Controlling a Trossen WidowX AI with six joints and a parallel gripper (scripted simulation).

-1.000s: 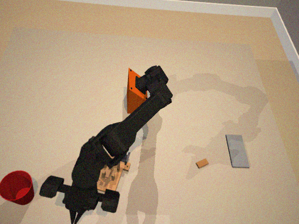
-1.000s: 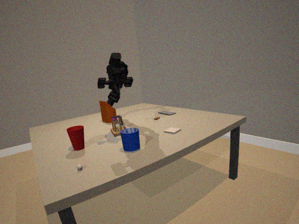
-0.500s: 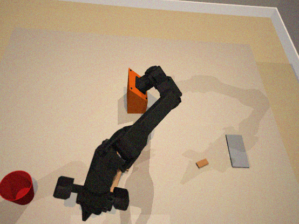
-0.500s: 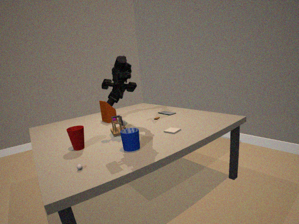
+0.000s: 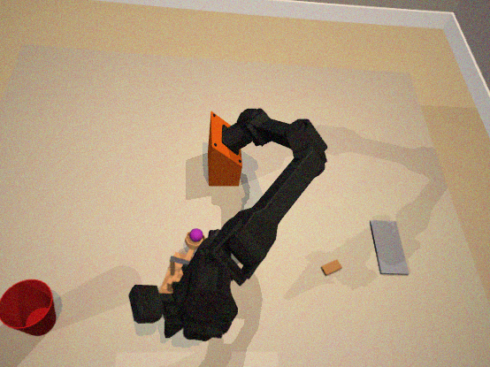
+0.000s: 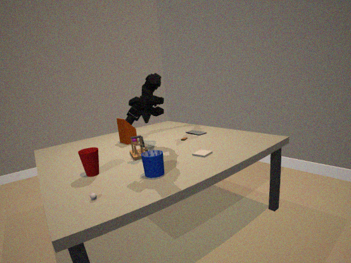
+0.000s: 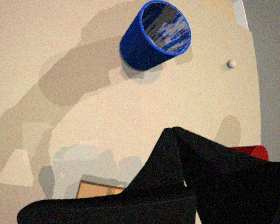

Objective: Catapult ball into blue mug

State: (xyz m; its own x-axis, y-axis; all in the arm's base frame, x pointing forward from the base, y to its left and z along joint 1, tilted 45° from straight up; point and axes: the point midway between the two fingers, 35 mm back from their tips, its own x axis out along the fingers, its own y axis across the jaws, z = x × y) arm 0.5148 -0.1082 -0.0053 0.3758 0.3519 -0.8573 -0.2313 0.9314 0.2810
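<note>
The black pincer [image 6: 146, 121] [image 7: 171, 135] is clenched, nothing in it, above the pale desk [image 6: 241, 146]; just beside, the purple ball [image 5: 196, 235] [image 6: 134, 140] sits in the wooden catapult [image 5: 170, 275] [image 6: 136, 154], and the round blue mug [image 6: 153, 165] [image 7: 135, 47] stands near!

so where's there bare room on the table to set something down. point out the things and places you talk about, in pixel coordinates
There looks to be room between the red cup [image 5: 27, 303] [image 6: 90, 162] [image 7: 255, 152] and the orange base block [image 5: 225, 169] [image 6: 126, 134], and between the blue mug [image 6: 153, 165] [image 7: 136, 44] and the pale square tile [image 6: 202, 153]. It is crowded around the catapult [image 5: 169, 271] [image 6: 138, 154], with the end effector [image 5: 173, 328] [image 6: 146, 120] [image 7: 171, 135] overhead.
</note>
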